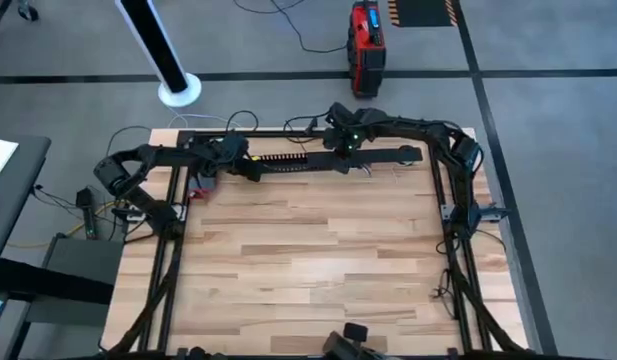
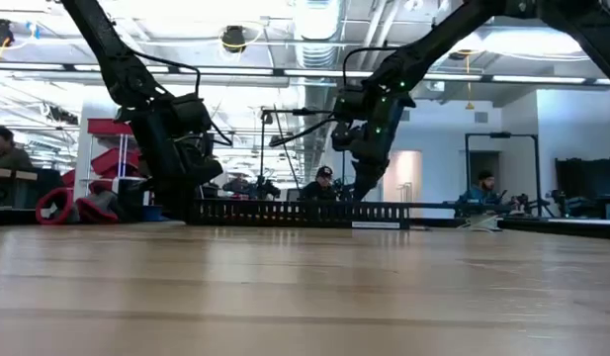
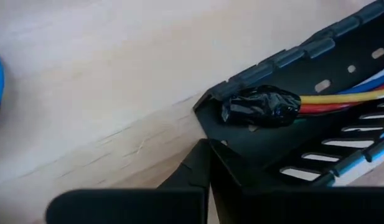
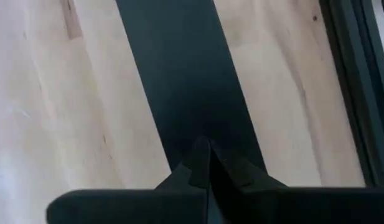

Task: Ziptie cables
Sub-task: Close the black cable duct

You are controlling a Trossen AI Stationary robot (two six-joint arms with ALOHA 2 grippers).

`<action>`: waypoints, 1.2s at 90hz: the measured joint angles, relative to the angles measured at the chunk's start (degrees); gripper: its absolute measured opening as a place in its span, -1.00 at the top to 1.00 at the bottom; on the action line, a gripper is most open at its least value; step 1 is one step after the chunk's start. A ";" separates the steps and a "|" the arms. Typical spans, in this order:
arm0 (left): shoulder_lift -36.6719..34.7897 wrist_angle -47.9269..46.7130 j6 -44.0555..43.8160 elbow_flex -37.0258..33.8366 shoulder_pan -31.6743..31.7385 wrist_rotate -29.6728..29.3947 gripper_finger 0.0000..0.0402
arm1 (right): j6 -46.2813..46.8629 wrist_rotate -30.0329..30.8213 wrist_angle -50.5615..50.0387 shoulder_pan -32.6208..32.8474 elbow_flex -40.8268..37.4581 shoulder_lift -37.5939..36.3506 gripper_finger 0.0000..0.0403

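I am working both arms at the far edge of the worktop [image 1: 308, 260], around the black slotted channel [image 1: 288, 162], which I use as my landmark. The left gripper [image 3: 207, 149] sits at the channel's left end with its jaws pressed together, tips at the channel's open corner. The right gripper [image 4: 204, 149] is toward the channel's right end, jaws also pressed together, tips over a flat black strip [image 4: 185, 81] lying on the wood.

The cables [image 3: 347, 96] lie inside the channel, yellow, red and blue strands running along it from a black taped end [image 3: 260, 107] near the left corner.

Risks as I judge them: neither gripper holds anything, so a nudge from the closed left jaws could push the channel sideways or lift the taped end out of the trough. The right jaws could skid the strip across the smooth wood.

I cannot find a zip tie in any view. The overhead view hides the cables under the arms. The low view shows only the channel's comb edge [image 2: 305, 211]. How far the cables run along the channel is cut off.
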 joint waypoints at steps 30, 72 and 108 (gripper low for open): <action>1.09 1.47 1.86 -0.10 0.03 0.22 1.00 | 0.01 -1.40 1.08 0.16 0.66 0.17 1.00; 2.32 3.25 3.83 0.07 -0.04 0.83 1.00 | 1.97 -9.83 9.25 -0.39 0.45 -5.08 1.00; 2.30 3.12 4.94 0.07 -0.11 1.21 1.00 | -0.04 -12.70 22.78 0.40 0.52 -5.09 0.56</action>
